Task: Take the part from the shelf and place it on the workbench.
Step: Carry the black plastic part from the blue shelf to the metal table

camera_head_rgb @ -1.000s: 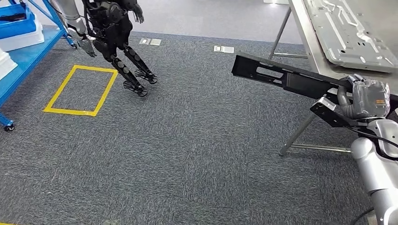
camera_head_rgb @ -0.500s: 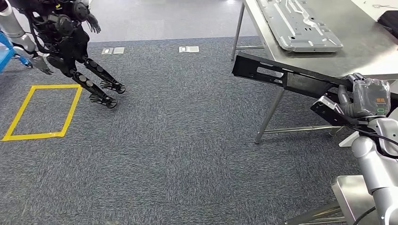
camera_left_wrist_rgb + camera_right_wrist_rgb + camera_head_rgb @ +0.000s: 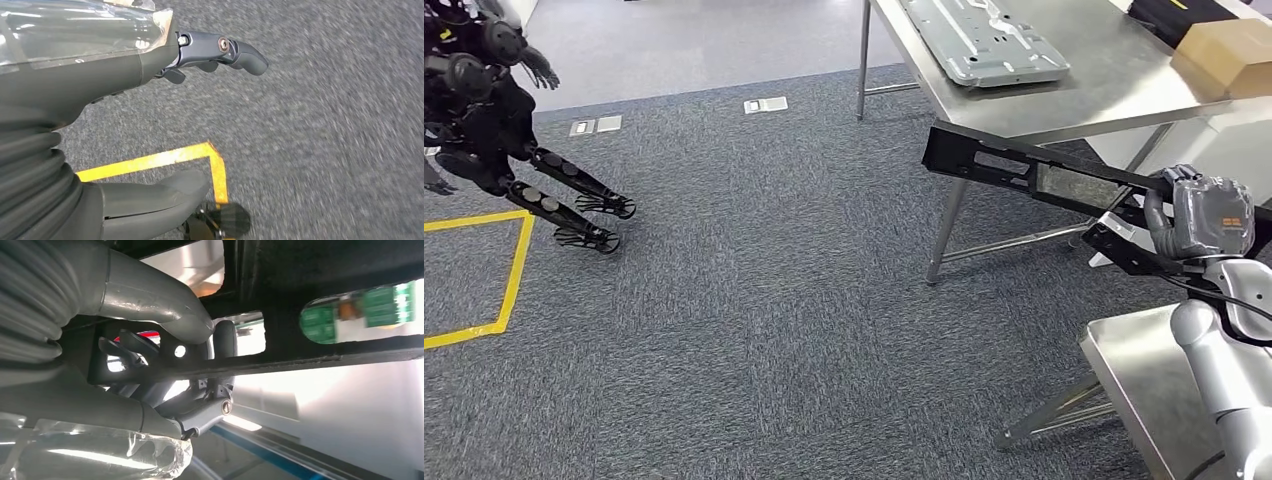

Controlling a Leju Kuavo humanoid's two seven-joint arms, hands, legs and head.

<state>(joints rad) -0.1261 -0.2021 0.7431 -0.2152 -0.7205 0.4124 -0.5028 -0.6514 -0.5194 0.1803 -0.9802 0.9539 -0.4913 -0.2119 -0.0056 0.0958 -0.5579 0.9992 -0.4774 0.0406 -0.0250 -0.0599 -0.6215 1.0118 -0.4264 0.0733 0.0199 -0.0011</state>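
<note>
The part (image 3: 1024,175) is a long black metal bar with slotted cut-outs. My right hand (image 3: 1199,215) grips it at its near end, at the right edge of the head view. The bar's far end reaches out level with the front edge of the steel workbench (image 3: 1114,90), just in front of it. In the right wrist view my thumb and fingers (image 3: 200,340) wrap around the part (image 3: 320,360). My left hand (image 3: 100,75) hangs over the carpet with its fingers apart and nothing in it.
A grey pressed-metal panel (image 3: 984,40) and a cardboard box (image 3: 1234,45) lie on the workbench. A second steel surface (image 3: 1144,370) stands low at the right, beside my arm. Another black humanoid robot (image 3: 494,110) stands far left by yellow floor tape (image 3: 509,290).
The camera has swung to the right: the blue shelf has left the picture and the workbench has come further into view. My right hand still holds the part the same way.
</note>
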